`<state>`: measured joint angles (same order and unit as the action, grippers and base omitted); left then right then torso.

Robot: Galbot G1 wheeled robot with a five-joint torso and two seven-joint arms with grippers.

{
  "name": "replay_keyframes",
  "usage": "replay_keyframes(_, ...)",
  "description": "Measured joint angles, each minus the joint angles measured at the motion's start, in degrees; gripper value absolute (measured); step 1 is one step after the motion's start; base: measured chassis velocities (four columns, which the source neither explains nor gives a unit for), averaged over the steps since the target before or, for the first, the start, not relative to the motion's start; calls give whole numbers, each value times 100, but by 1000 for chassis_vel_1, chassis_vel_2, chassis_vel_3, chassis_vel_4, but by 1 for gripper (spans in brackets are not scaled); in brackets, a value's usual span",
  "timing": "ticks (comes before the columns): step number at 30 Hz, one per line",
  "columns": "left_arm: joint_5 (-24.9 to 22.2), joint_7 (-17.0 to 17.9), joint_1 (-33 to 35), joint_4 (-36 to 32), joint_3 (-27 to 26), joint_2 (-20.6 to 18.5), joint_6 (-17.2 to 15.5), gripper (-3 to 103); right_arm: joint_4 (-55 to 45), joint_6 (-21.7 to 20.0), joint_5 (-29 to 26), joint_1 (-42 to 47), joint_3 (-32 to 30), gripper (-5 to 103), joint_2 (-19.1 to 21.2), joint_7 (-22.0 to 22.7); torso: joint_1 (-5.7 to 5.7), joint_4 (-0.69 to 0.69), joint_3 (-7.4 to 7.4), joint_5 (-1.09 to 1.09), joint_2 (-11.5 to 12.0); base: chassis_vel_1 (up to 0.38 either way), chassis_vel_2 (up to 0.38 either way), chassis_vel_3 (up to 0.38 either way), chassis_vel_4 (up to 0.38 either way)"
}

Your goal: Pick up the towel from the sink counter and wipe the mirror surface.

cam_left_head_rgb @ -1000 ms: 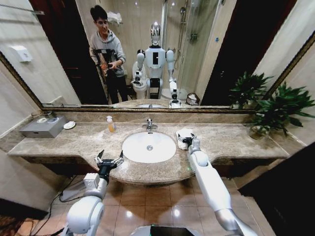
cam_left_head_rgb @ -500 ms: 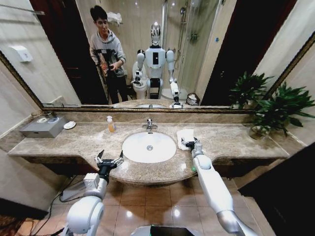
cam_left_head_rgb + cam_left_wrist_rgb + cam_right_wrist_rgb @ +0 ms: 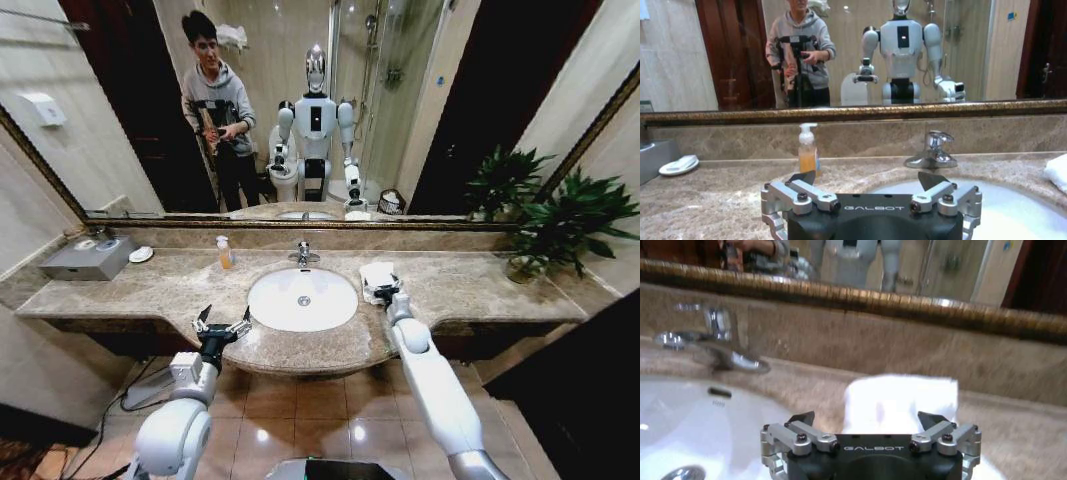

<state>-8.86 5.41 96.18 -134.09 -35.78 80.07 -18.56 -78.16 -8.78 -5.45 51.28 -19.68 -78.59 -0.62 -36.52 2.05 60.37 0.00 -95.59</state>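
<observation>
Since a moment ago the right gripper (image 3: 383,291) has drawn back slightly, still at the towel (image 3: 377,276), which lies on the tabletop (image 3: 150,290) just right of the basin (image 3: 302,299) — fingers spread wide, holding nothing, so the grasp looks close. Beside the basin's near rim, the left gripper (image 3: 222,327) waits, fingers likewise open and empty.

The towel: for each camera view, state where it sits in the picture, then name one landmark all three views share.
Head view: the towel lies on the counter beside the basin, at the right gripper.
Left wrist view: a white sliver at the frame edge.
Right wrist view: centre, between the open fingers.
Shared landmark: the faucet.
</observation>
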Motion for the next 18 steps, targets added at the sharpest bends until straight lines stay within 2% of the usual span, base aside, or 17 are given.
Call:
replay_keyframes(5, 0, 0, 0, 0, 0, 0, 0, 100, 436, -156, -249, -331, -16, 100, -19, 47, 0, 1, 0, -1, 0, 0, 0, 0, 0)
replay_keyframes(12, 0, 0, 0, 0, 0, 0, 0, 100, 537, -468, -708, -524, -56, 100, 115, 123, 0, 0, 0, 0, 0, 0, 0, 0, 0)
replay_keyframes(18, 0, 0, 0, 0, 0, 1, 0, 100, 548, -564, -803, -489, -62, 100, 212, 119, 0, 0, 0, 0, 0, 0, 0, 0, 0)
